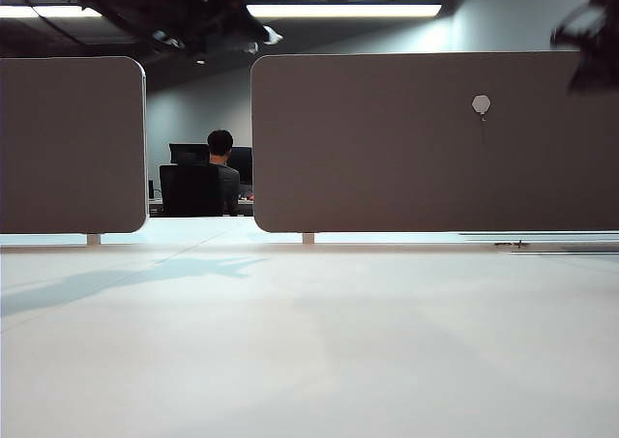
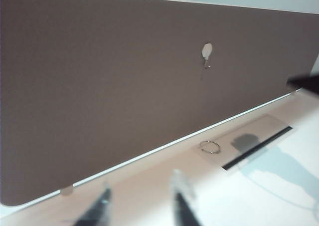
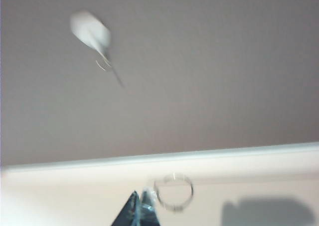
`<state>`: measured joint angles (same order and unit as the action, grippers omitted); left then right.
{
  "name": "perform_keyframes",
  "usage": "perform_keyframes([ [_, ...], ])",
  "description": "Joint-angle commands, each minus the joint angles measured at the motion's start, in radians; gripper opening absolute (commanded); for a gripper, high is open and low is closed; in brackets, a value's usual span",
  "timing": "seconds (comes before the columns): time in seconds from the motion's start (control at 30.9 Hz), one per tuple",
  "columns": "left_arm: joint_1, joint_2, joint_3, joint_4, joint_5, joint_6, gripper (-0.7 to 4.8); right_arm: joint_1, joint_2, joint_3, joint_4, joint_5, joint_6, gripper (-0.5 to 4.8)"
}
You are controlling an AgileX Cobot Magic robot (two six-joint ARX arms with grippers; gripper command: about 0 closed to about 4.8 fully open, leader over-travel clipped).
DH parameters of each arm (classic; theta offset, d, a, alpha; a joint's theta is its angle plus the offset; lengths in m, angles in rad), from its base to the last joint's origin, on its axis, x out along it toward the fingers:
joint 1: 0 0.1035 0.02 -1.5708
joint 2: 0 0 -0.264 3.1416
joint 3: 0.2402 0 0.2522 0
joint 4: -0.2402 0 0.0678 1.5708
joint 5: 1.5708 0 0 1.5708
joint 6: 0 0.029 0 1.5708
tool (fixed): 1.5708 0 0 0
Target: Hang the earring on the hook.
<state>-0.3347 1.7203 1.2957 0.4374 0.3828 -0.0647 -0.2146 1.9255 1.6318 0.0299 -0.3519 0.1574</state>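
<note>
The earring (image 2: 210, 146) lay flat on a clear plate (image 2: 259, 131) at the panel's (image 2: 99, 86) foot, below the hook (image 2: 207, 51). Left gripper (image 2: 142, 206) stood parted, empty, well short of the panel. Right gripper (image 3: 141, 208) was clenched high above the table, holding nothing. Risk: closed jaws could nudge the thin wire away.

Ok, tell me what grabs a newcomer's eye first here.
The brown partition panel fills the back of the table, with the tiny white hook stuck high on it. Below it, the silver earring lies on a clear sheet at the panel's foot. The right gripper, shut, is high above the table; the left gripper is apart.
</note>
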Motion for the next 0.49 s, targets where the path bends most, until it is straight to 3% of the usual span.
perform_keyframes([
  [0.03,-0.004,0.086,0.080,-0.020,0.008,-0.007,2.77,0.010,0.104,0.072,0.004,-0.010,0.003,-0.06],
  [0.16,-0.015,0.193,0.192,-0.091,0.030,-0.025,3.49,0.029,0.223,0.191,-0.079,-0.033,0.003,-0.06],
  [0.36,-0.028,0.300,0.296,-0.160,0.022,-0.022,3.50,0.061,0.314,0.317,-0.154,-0.002,-0.035,-0.03],
  [0.39,-0.029,0.310,0.303,-0.159,0.021,-0.022,3.50,0.063,0.326,0.336,-0.158,0.000,-0.034,0.21],
  [0.49,-0.033,0.330,0.312,-0.163,0.021,-0.022,3.50,0.075,0.355,0.411,-0.246,0.053,-0.031,2.48],
])
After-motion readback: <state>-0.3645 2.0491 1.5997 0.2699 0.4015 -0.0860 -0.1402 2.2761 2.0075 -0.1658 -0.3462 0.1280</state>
